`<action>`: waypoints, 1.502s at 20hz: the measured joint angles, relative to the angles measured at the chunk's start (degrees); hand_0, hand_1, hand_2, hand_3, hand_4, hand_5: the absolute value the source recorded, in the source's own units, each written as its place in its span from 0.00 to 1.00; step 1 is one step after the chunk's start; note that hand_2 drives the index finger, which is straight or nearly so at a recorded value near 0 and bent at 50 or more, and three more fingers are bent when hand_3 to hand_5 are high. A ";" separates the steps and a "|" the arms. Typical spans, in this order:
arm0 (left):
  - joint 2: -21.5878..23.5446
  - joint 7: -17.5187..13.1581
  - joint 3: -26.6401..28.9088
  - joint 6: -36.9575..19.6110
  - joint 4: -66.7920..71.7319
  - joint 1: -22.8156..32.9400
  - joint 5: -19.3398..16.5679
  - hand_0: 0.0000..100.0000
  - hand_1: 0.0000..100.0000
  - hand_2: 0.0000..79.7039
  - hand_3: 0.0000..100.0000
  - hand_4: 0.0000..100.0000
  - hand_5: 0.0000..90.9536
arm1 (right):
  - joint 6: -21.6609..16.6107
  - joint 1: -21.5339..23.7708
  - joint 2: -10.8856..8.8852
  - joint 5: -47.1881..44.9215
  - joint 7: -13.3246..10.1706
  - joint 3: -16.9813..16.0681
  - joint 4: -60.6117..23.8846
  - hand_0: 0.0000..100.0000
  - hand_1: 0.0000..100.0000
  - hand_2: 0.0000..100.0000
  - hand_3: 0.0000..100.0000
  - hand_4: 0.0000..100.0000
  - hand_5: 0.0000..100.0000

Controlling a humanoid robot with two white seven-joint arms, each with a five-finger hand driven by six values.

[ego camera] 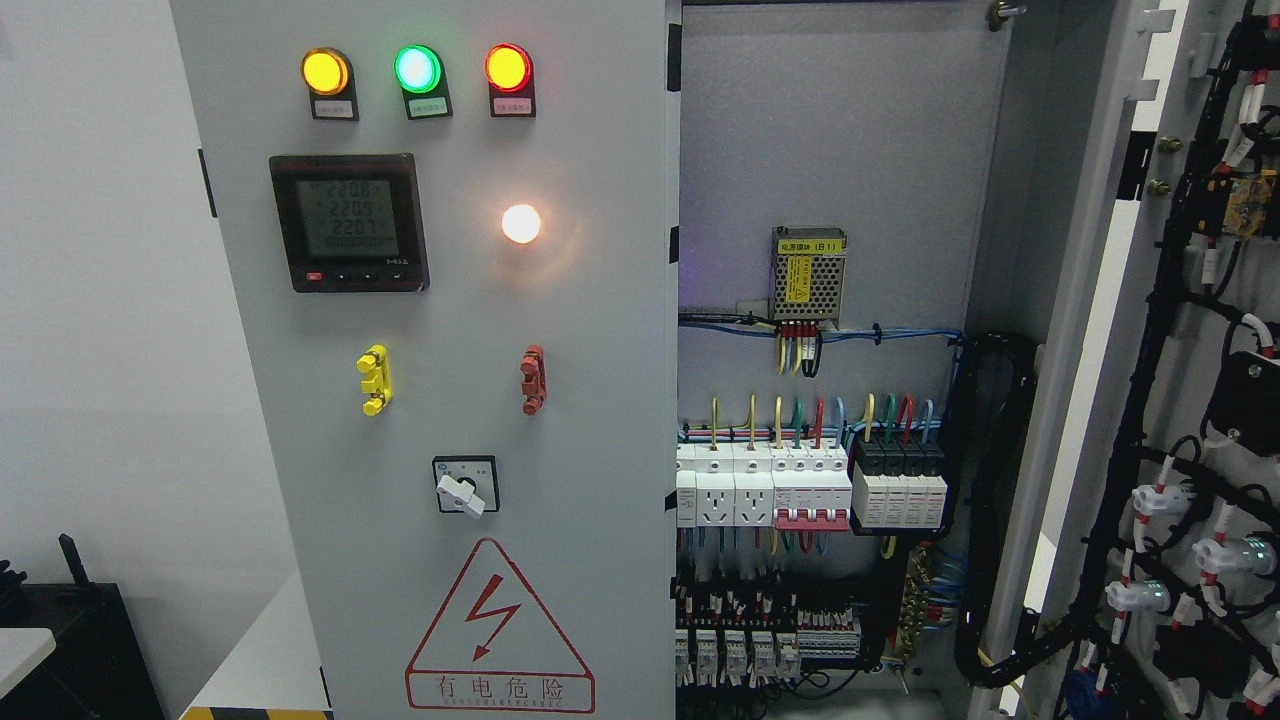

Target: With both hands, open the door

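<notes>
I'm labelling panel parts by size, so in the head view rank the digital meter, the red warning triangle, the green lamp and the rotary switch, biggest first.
1. red warning triangle
2. digital meter
3. rotary switch
4. green lamp, only slightly smaller than the switch

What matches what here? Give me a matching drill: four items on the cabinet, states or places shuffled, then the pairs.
Things:
1. right door
2. left door
3. rotary switch
4. power supply

States/places:
A. on the back panel inside, above the breakers
B. closed, three indicator lamps lit at top
C. swung open, wiring on its inner face
D. above the red warning triangle

Pairs: 1-C, 2-B, 3-D, 4-A
</notes>
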 measured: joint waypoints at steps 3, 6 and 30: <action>-0.02 0.07 -0.11 0.02 -0.11 0.00 -0.82 0.00 0.00 0.00 0.00 0.04 0.00 | 0.00 0.00 0.00 -0.02 0.00 0.00 0.00 0.00 0.00 0.00 0.00 0.00 0.00; -0.03 0.08 -0.26 0.53 -1.01 -0.01 -1.19 0.00 0.00 0.00 0.00 0.04 0.00 | 0.00 0.00 0.01 -0.07 0.00 0.00 -0.11 0.00 0.00 0.00 0.00 0.00 0.00; -0.06 -0.27 -6.07 5.77 -6.53 0.10 8.55 0.00 0.00 0.00 0.00 0.04 0.00 | -0.30 5.92 -0.79 0.20 -0.22 0.11 -12.87 0.00 0.00 0.00 0.00 0.00 0.00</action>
